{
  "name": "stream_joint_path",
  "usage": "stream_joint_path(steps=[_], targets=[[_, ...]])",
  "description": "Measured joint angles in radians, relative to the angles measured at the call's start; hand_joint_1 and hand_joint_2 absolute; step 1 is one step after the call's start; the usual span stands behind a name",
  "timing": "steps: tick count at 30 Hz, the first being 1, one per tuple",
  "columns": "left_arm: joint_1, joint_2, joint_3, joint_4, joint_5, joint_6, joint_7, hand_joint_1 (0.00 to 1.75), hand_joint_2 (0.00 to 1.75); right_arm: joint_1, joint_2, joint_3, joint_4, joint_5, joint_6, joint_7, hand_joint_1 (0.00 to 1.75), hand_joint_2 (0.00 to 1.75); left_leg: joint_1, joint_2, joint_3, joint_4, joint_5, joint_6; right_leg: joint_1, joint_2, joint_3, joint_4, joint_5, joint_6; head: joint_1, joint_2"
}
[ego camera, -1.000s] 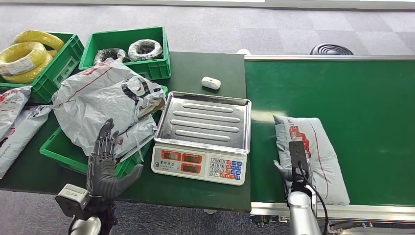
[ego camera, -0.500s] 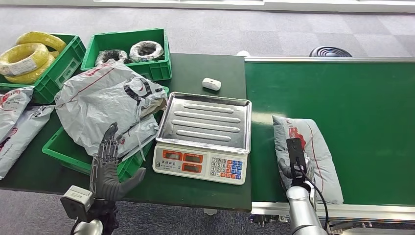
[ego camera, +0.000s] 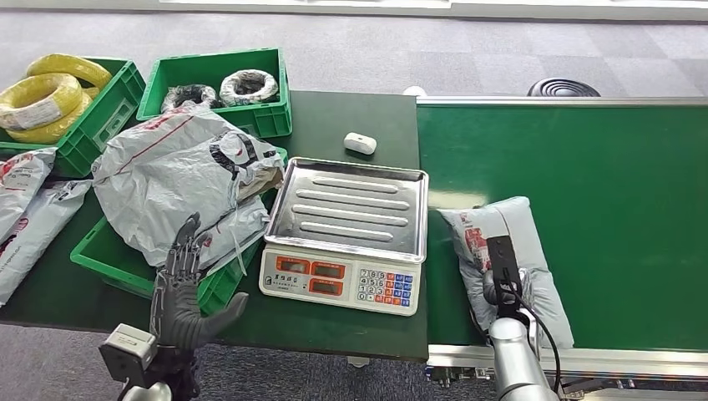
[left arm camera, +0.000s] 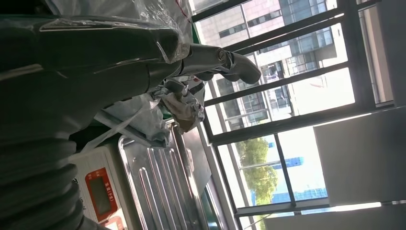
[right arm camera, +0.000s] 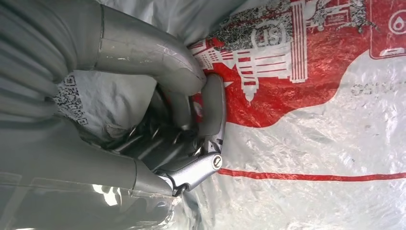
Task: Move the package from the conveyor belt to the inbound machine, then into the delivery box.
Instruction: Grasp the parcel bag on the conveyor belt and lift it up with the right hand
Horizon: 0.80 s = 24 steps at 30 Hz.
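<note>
A grey package with red print (ego camera: pixel 538 288) lies on the green conveyor belt (ego camera: pixel 601 167), its far end swung toward the scale. My right hand (ego camera: pixel 498 290) grips its near part; in the right wrist view the thumb and fingers (right arm camera: pixel 163 96) pinch a fold of the package (right arm camera: pixel 311 120). The inbound machine is a scale with a steel tray (ego camera: pixel 351 205) and a keypad, standing bare left of the belt. A green delivery box (ego camera: pixel 108 259) holding large grey bags (ego camera: pixel 175 171) stands left of the scale. My left hand (ego camera: pixel 179 288) is open, raised at the box's front corner, holding nothing (left arm camera: pixel 95 62).
Two green crates stand at the back left, one with yellow coils (ego camera: pixel 50 96), one with wrapped coils (ego camera: pixel 221 83). A small white device (ego camera: pixel 360 143) lies behind the scale. More grey bags (ego camera: pixel 25 209) lie at the far left of the table.
My right hand has closed on the package and turned it, so its far end now points toward the scale. The left hand has sunk slightly.
</note>
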Motion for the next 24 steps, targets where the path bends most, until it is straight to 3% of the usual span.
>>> stream_joint_path(steps=[7,14,17,19,24], targets=[[0.013,0.001,0.004,0.0,0.004,0.002,-0.012,0.0,1.75,0.06,0.021,0.037,-0.09,-0.03,0.053,-0.088,1.75,1.75,0.0,0.0,-0.002,0.0,0.0,0.0,0.0,0.0,-0.001,0.0,0.0,0.0,0.0,0.0],[0.045,-0.009,0.006,-0.004,-0.019,-0.002,-0.023,0.0,1.75,0.235,0.055,0.18,-0.6,-0.029,0.043,-0.073,1.75,1.75,0.0,0.0,-0.008,0.0,0.0,0.0,0.0,0.0,-0.008,0.001,0.0,0.0,0.0,0.0],[0.05,-0.013,0.006,-0.007,-0.023,-0.003,-0.024,0.0,1.75,0.267,0.056,0.213,-0.732,-0.03,0.04,-0.067,1.75,1.75,0.0,0.0,-0.01,0.0,0.0,0.0,0.0,0.0,-0.008,0.001,0.0,0.0,0.0,0.0],[0.051,-0.015,0.006,-0.009,-0.025,-0.004,-0.026,0.0,1.75,0.281,0.057,0.226,-0.781,-0.026,0.019,-0.081,1.75,1.75,0.0,0.0,-0.01,0.0,0.0,0.0,0.0,0.0,-0.008,0.001,0.0,0.0,0.0,0.0],[0.049,-0.026,0.006,-0.009,-0.033,-0.02,-0.035,0.0,1.75,0.305,0.055,0.249,-0.943,0.041,-0.139,-0.143,1.75,1.75,-0.001,0.0,-0.01,0.0,0.0,0.0,-0.001,0.0,-0.008,0.001,0.0,0.0,0.0,0.0]])
